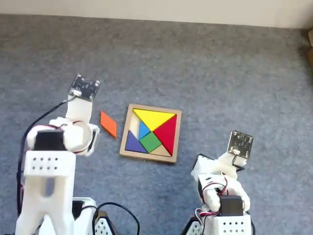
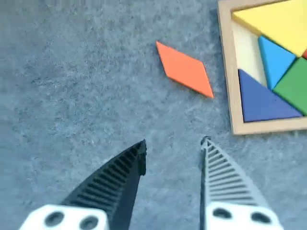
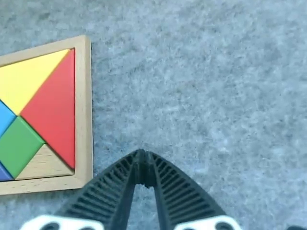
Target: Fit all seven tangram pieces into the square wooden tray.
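Left arm [image 1: 49, 161] sits closest to the overhead camera, a tall white column with its wrist out over the grey surface [image 1: 220, 73]. The square wooden tray [image 1: 154, 108] lies flat between the two arms. Left gripper [image 2: 174, 142] is released with its jaws spread and nothing between them. It hovers near the orange parallelogram [image 2: 184, 69] but isn't touching it. Right gripper [image 3: 144, 155] is clenched on nothing, off the tray's opposite side.

Risks as I read them:
- The parallelogram is thin and flat on fabric, so the jaws may skate over it or snag the nap.
- The shape is handed, so if the wrong face is up it won't seat without a flip.
- The open gap [image 2: 248, 52] looks tight. A tilted drop could hang on the rim or kick a neighbouring piece out.
- Any shove on the wall could slide the tray.

Tray contents, by size:
- Yellow triangle [image 1: 153, 118] and red triangle [image 1: 168, 132] are the two big ones, meeting along a diagonal.
- Dark blue triangle [image 1: 133, 143] sits in the corner nearest the left arm.
- Green square [image 1: 150, 142] is mid-tray.
- Light blue triangle [image 1: 143, 130] is tucked between yellow and green.
- Wood-toned triangle [image 3: 43, 163] sits beside the red one. I can't tell if it's an unpainted piece or bare tray floor.

The gap runs along the wall facing the parallelogram, between yellow and dark blue. The parallelogram lies outside the tray, near that wall.
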